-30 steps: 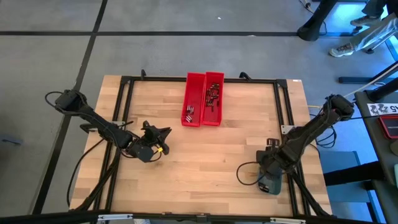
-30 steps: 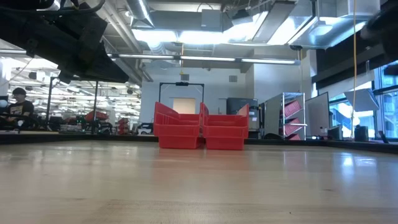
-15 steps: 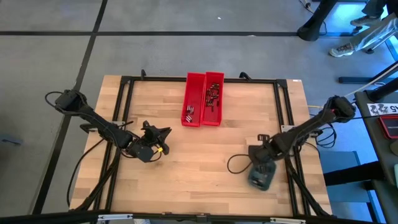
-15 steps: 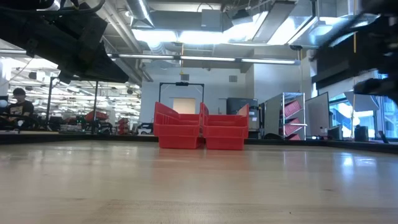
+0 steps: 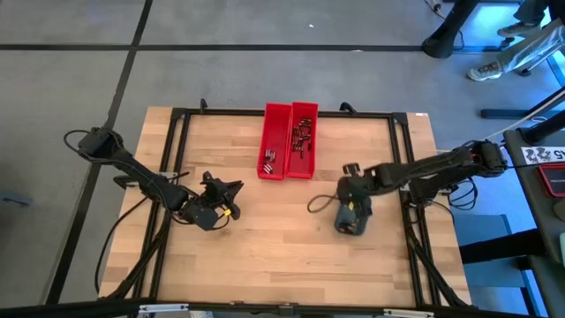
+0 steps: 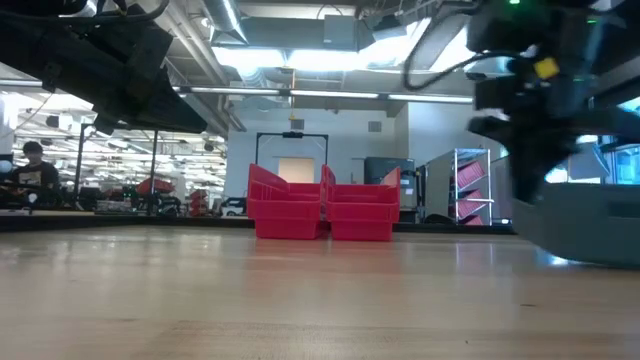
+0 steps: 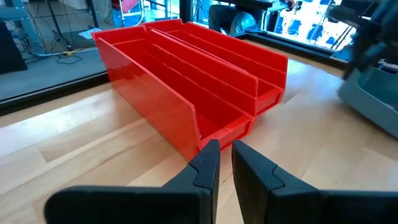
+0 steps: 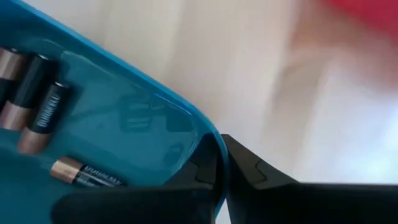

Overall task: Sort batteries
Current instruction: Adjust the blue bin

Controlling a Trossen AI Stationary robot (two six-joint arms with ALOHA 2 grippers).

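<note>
Currently the left gripper hangs idle left of the 2 red bins, fingers nearly together, empty. Rightward, the right gripper is clamped on the rim of the blue case holding batteries. Risk: a thin rim pinch may slip, spilling cells. Case contents are cut off; the bins' batteries are too small to type.
</note>
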